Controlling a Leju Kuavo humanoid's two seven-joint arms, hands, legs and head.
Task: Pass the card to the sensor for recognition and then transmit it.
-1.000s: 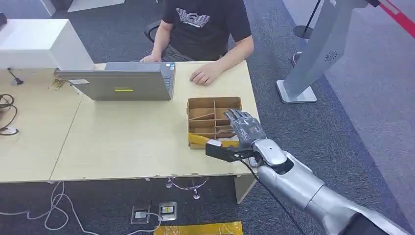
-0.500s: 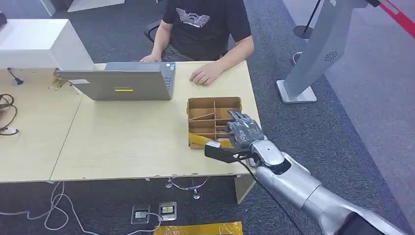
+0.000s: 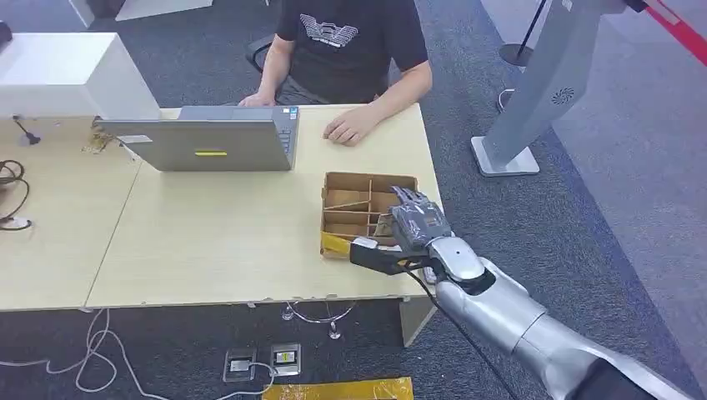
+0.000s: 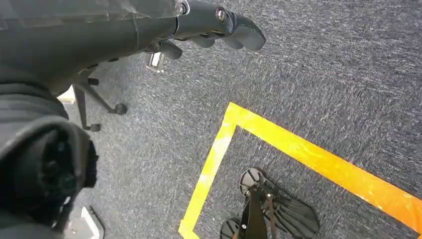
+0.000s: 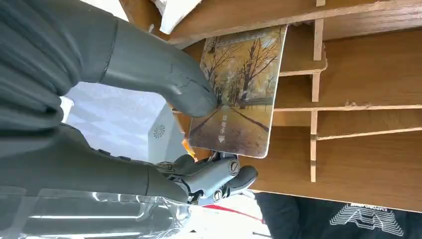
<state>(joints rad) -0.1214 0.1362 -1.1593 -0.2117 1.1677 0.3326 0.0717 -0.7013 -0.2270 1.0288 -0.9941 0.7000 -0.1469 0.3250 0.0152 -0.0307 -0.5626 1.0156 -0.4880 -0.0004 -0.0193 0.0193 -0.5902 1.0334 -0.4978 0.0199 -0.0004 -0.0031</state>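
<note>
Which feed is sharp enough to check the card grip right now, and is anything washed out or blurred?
Right wrist view: sharp on the card under the right hand's thumb, with the bright background behind it washed out. Head view: evenly lit, but the card is too small to see beside the cardboard tray. Left wrist view: the left hand is dark, over clear carpet.

**Robot hand pinched the card at the box**

The right robot hand [image 5: 149, 99] came in close, its thick grey thumb [image 5: 164, 82] pressing on the face of a card [image 5: 244, 94] printed with an autumn tree-lined road. Darker fingers [image 5: 219, 179] curled beneath the card's lower edge. Beyond the card lay a brown cardboard box [image 5: 368, 79] split by thin dividers [image 5: 314, 104] into compartments. A person's black shirt [image 5: 348, 219] with a white print showed past the box.
</note>
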